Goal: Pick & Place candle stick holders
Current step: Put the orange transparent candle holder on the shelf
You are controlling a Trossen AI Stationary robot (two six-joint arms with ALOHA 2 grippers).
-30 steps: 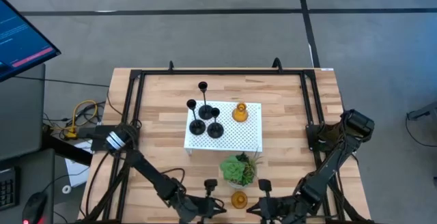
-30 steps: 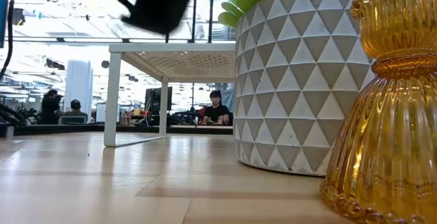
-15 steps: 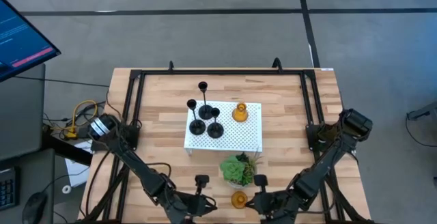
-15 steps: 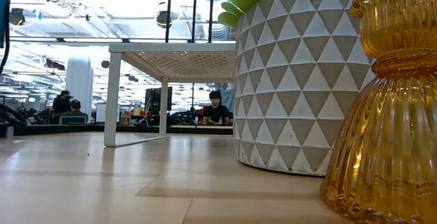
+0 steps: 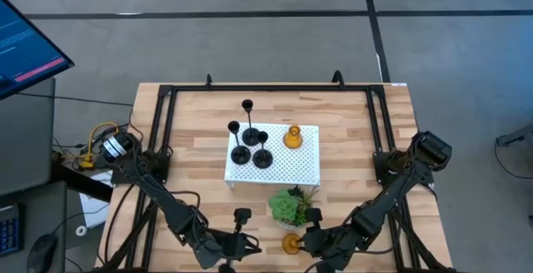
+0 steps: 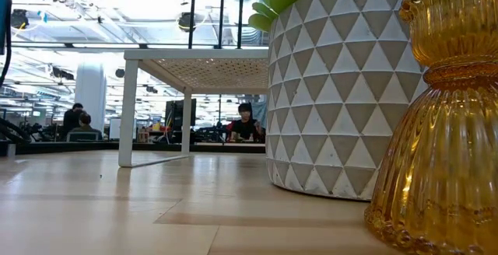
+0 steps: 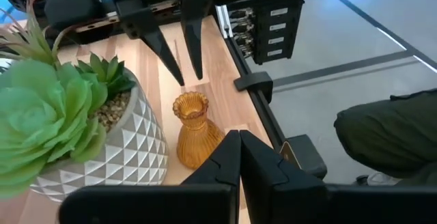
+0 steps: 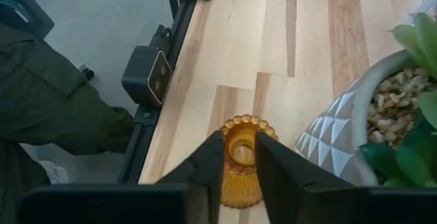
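- My right gripper [image 8: 238,157] hangs just over the amber holder [image 8: 241,161] at the table's near edge; my two fingers stand a little apart with the holder's fluted mouth showing in the gap, and I am not yet clamped on it.
- To do this well, I judge that I should centre the narrow neck between the fingers, come down below the flared rim, then squeeze gently: ribbed glass-like sides may slip or tip.
- My left gripper [image 7: 239,157] waits just beside it on the other side, fingers pressed together and holding nothing; I should keep it clear of the lift path.
- The potted plant [image 5: 291,207] stands just beyond the holder, so I should lift straight up before travelling, or I may brush the leaves.
- Farther on, the white perforated stand [image 5: 301,166] carries the second amber holder [image 5: 292,136] and three black stemmed holders [image 5: 250,137]; I judge the free patch beside the amber one the likely spot.
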